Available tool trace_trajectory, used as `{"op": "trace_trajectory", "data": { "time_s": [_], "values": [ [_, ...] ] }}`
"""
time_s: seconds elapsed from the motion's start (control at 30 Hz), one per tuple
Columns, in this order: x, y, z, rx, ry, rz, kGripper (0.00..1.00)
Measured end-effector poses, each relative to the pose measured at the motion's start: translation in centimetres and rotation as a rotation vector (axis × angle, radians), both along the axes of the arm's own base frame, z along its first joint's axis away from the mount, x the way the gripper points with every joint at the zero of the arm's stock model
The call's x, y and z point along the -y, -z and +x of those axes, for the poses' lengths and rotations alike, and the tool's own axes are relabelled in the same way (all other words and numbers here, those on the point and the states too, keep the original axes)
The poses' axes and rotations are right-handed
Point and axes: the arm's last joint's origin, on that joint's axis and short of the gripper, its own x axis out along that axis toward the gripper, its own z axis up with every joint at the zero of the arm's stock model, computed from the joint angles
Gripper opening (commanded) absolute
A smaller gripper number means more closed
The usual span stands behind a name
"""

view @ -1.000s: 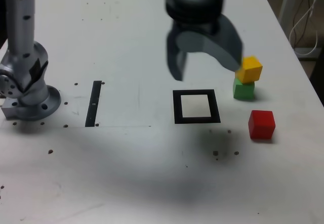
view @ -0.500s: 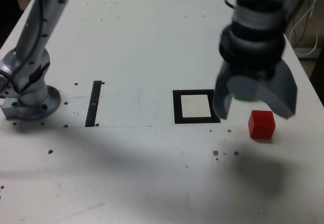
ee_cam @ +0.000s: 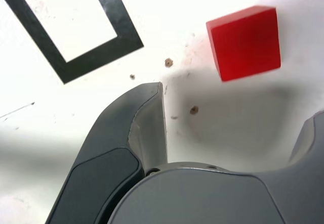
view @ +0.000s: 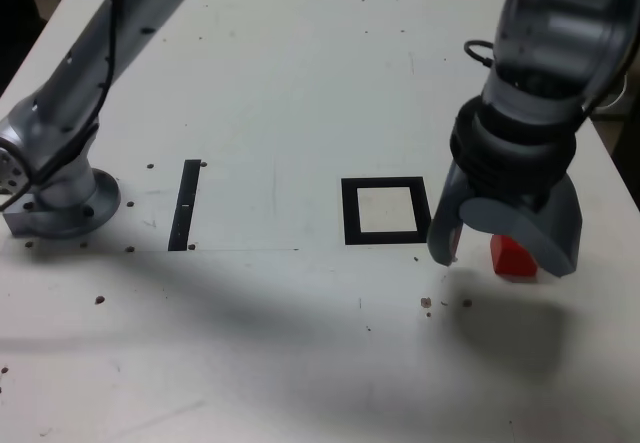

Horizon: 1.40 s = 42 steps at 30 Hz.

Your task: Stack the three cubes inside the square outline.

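1. Find the red cube [view: 513, 258] right of centre in the exterior view, partly hidden behind a jaw tip; in full sight in the wrist view, on the worktop [view: 300, 363], beyond the fingertips.
2. Jaws spread wide, with nothing between them.
3. Probably light and stiff, with smooth faces: likely to slide or twist if nudged off-centre. Unlikely to crush, so grip firmly, without ramming.
4. Take hold across two opposite upright faces, around mid-height; turn the jaws square to those faces first, to avoid pinching at the corners.
5. See the square outline [view: 352, 213] just right of the exterior view's middle, flat and bare inside, near the cube. Nothing there to bump into.
6. Well off towards the exterior view's left: a thin black strip [view: 185, 205] and the arm's base [view: 70, 203], both out of the way.
7. Can't see the yellow or green cube in either view; possibly behind the jaws or wrist, so beware of clipping them.
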Motion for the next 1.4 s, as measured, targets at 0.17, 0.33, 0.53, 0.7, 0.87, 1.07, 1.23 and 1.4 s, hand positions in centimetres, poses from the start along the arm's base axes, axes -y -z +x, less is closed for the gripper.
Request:
{"op": "trace_trajectory", "data": {
  "time_s": [0.17, 0.33, 0.53, 0.7, 0.87, 1.07, 1.23, 1.4],
  "values": [
    [-0.6, 1.2, 0.9, -0.012, 0.0, 0.005, 0.91],
    [-0.8, 2.5, 1.6, -0.027, 0.004, 0.02, 0.91],
    [-1.2, 2.4, 1.8, -0.009, 0.006, 0.05, 0.91],
    [-1.2, 2.4, 1.9, -0.001, 0.007, 0.056, 0.9],
    [-1.2, 3.4, 2.3, -0.011, 0.005, 0.051, 0.84],
    [-1.4, 3.7, 2.6, -0.005, 0.007, 0.045, 0.59],
    [-1.3, 3.9, 2.8, 0.016, 0.008, 0.043, 0.39],
    [-1.3, 3.9, 2.8, 0.021, 0.008, 0.039, 0.29]
  ]
}}
